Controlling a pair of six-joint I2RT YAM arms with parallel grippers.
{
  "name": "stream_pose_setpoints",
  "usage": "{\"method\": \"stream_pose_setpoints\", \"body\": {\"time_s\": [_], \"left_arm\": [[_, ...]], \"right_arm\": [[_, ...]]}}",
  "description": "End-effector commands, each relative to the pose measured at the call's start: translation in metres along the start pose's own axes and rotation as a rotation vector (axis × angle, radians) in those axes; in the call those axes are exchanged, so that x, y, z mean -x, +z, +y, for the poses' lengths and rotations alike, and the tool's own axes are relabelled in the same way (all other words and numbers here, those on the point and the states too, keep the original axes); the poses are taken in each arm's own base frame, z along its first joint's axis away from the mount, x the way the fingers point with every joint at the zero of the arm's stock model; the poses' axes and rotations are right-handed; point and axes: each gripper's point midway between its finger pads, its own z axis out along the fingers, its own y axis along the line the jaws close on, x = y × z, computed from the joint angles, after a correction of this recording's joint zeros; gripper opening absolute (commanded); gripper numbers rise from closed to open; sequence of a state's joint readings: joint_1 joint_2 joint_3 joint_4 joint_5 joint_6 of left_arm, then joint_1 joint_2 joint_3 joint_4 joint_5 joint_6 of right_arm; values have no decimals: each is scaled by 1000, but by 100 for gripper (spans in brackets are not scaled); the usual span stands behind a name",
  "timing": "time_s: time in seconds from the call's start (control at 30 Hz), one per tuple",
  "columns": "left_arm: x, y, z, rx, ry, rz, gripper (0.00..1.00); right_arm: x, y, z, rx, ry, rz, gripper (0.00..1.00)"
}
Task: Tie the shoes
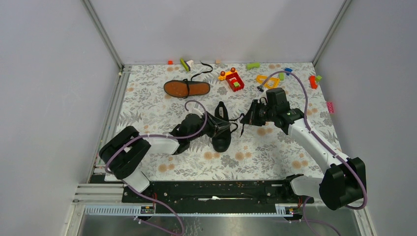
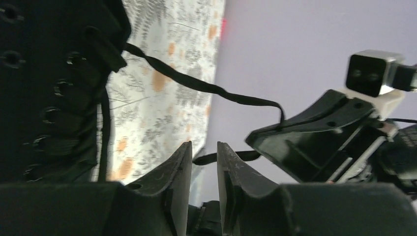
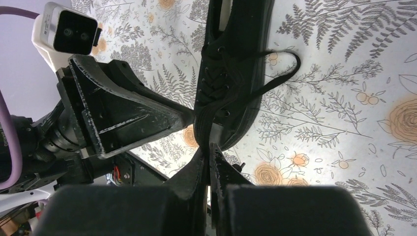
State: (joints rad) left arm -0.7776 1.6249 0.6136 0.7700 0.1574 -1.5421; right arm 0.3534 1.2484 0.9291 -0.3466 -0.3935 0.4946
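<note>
One black shoe (image 1: 221, 129) stands upright mid-table; it shows at the left of the left wrist view (image 2: 49, 88) and at the top of the right wrist view (image 3: 236, 54). The other shoe (image 1: 187, 88) lies behind it with its orange-brown sole up. My right gripper (image 1: 247, 117) (image 3: 209, 146) is shut on a black lace (image 3: 210, 118) that runs slack from the upright shoe; the same lace (image 2: 196, 84) runs to it in the left wrist view. My left gripper (image 1: 228, 126) (image 2: 204, 146) is beside the shoe, jaws slightly apart. A loose lace end (image 2: 231, 157) crosses just beyond its tips.
Small colourful toy blocks lie along the back: a red one (image 1: 235, 81), a yellow one (image 1: 268, 80), a green one (image 1: 253, 65), an orange-red one (image 1: 312, 81). Grey walls close in the floral mat (image 1: 275, 152) on the left, back and right.
</note>
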Motion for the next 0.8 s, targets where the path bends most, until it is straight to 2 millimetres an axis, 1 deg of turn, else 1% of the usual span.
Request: {"method": "stream_pose_setpoints", "body": {"time_s": [0.0, 0.1, 0.23, 0.33, 0.37, 0.47, 0.53, 0.6, 0.77], "left_arm": [[10, -8, 16, 118, 210, -41, 25], [15, -11, 16, 188, 333, -44, 26], [27, -20, 12, 302, 519, -45, 37], [39, -26, 13, 395, 625, -47, 43], [44, -28, 16, 428, 640, -41, 44], [54, -25, 18, 474, 674, -20, 47], [55, -19, 18, 490, 683, 21, 47], [57, -15, 22, 519, 693, 47, 47], [61, -4, 32, 546, 692, 90, 47]], "right_arm": [[6, -10, 21, 92, -28, -9, 3], [0, -10, 17, 83, -30, 11, 4], [-5, -7, 7, 47, -37, 20, 6], [-12, 1, 2, 34, -30, 48, 6], [-15, 4, 2, 32, -29, 59, 6], [-27, 15, 5, 33, -43, 100, 6], [-35, 21, 7, 28, -49, 121, 7], [-41, 29, 7, 27, -44, 136, 8], [-42, 47, -1, 5, -26, 151, 8]]}}
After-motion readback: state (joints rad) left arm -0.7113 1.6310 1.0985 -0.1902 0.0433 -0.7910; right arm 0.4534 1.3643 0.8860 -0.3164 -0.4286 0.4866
